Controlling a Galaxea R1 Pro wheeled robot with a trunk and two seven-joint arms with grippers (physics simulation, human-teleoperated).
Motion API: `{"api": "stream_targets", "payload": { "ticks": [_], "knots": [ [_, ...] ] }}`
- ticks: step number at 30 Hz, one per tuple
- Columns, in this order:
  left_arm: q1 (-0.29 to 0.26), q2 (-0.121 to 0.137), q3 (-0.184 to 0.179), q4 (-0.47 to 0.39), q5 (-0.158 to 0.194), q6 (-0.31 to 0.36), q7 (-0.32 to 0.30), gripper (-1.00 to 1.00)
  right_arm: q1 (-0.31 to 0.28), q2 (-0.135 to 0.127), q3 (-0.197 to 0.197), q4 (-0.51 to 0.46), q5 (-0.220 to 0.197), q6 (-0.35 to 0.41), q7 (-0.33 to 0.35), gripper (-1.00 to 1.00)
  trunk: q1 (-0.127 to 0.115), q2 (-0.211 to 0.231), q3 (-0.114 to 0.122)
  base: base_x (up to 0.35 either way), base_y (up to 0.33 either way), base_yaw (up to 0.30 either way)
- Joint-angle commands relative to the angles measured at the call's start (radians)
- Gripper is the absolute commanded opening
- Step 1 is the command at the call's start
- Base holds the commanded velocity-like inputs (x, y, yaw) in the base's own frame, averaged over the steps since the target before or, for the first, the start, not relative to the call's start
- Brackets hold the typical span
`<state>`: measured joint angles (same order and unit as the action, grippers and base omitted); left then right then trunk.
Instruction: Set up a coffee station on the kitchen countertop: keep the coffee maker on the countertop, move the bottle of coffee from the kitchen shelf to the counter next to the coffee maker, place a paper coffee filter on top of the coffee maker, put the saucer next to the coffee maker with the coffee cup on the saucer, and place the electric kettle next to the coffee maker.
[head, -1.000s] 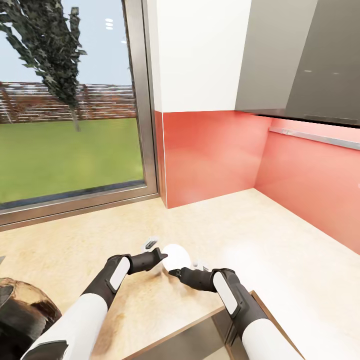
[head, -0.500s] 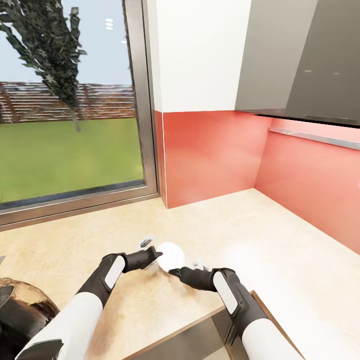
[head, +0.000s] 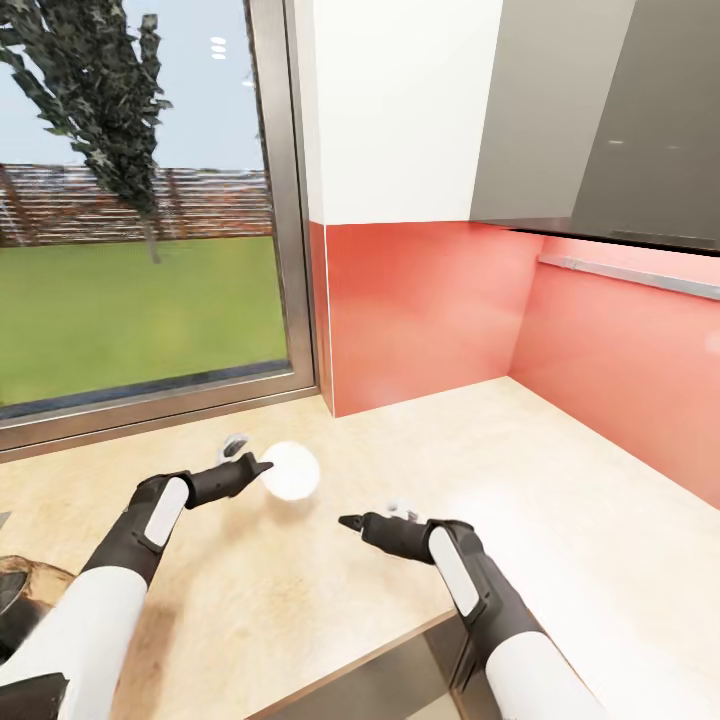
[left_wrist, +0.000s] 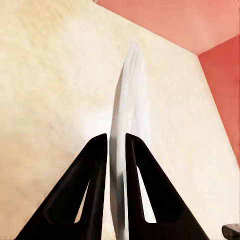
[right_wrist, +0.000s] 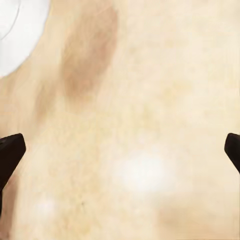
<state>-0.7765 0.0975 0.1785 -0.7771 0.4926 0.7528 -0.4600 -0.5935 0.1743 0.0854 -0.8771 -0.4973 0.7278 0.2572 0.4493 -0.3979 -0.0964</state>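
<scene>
White saucer (head: 290, 470) is pinched edge-on by the left gripper (head: 262, 467) above the countertop (head: 480, 450); right gripper (head: 352, 522) spread wide, empty.

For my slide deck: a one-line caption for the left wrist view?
Left gripper pinching the saucer edge-on above the kitchen countertop.

We see the saucer (head: 291, 470) over the counter (head: 560, 500), left of our right pincer (head: 352, 521). The window (head: 140, 220) stands behind the counter, the kettle (head: 25, 600) at its near left.
</scene>
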Motion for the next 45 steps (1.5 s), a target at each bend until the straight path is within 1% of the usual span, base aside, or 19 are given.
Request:
{"api": "stream_targets", "payload": {
  "ticks": [1,3,5,8,12,13,15,19,23,45],
  "knots": [
    [-0.001,0.002,0.002,-0.007,0.006,0.014,-0.001,-1.0,-0.001,0.0,-0.001,-0.01,0.003,0.004,0.003,1.0,0.001,-0.002,-0.002,0.0,0.0,0.0],
    [-0.001,0.006,0.003,-0.032,0.033,0.039,-0.001,-1.0,0.0,0.0,-0.001,-0.041,0.003,0.004,0.002,1.0,0.001,-0.002,-0.002,0.0,0.0,0.0],
    [-0.001,0.007,0.003,-0.053,0.052,0.052,0.0,-1.0,0.0,0.0,-0.001,-0.064,0.003,0.004,0.002,1.0,0.001,-0.002,-0.002,0.0,0.0,0.0],
    [0.0,0.008,0.003,-0.072,0.07,0.065,-0.001,-1.0,0.0,0.0,-0.001,-0.087,0.003,0.004,0.002,1.0,0.001,-0.002,-0.002,0.0,0.0,0.0],
    [-0.001,0.01,0.003,-0.093,0.1,0.103,-0.001,-1.0,-0.001,0.0,-0.002,-0.13,0.002,0.004,0.002,1.0,0.001,-0.002,-0.002,0.0,0.0,0.0],
    [-0.001,0.012,0.003,-0.114,0.112,0.122,-0.001,-1.0,-0.001,0.0,-0.002,-0.147,0.002,0.005,0.002,1.0,0.001,-0.002,-0.002,0.0,0.0,0.0],
    [0.0,0.016,0.004,-0.147,0.12,0.141,0.0,-1.0,-0.001,0.0,-0.003,-0.16,0.002,0.005,0.002,1.0,0.001,-0.002,-0.002,0.0,0.0,0.0],
    [0.003,0.033,0.005,-0.181,0.127,0.155,0.0,-1.0,-0.001,0.0,-0.003,-0.168,0.002,0.005,0.002,1.0,0.001,-0.002,-0.002,-0.116,0.0,0.0],
    [0.01,0.038,0.006,-0.185,0.128,0.156,0.0,-1.0,0.0,0.0,-0.003,-0.169,0.002,0.005,0.002,1.0,0.001,-0.002,-0.002,-0.293,-0.01,0.0],
    [0.014,0.036,0.002,-0.186,0.127,0.155,0.0,-1.0,-0.001,0.0,-0.004,-0.168,0.003,0.005,0.002,1.0,0.001,-0.002,-0.002,-0.335,-0.125,0.0]
  ]
}}
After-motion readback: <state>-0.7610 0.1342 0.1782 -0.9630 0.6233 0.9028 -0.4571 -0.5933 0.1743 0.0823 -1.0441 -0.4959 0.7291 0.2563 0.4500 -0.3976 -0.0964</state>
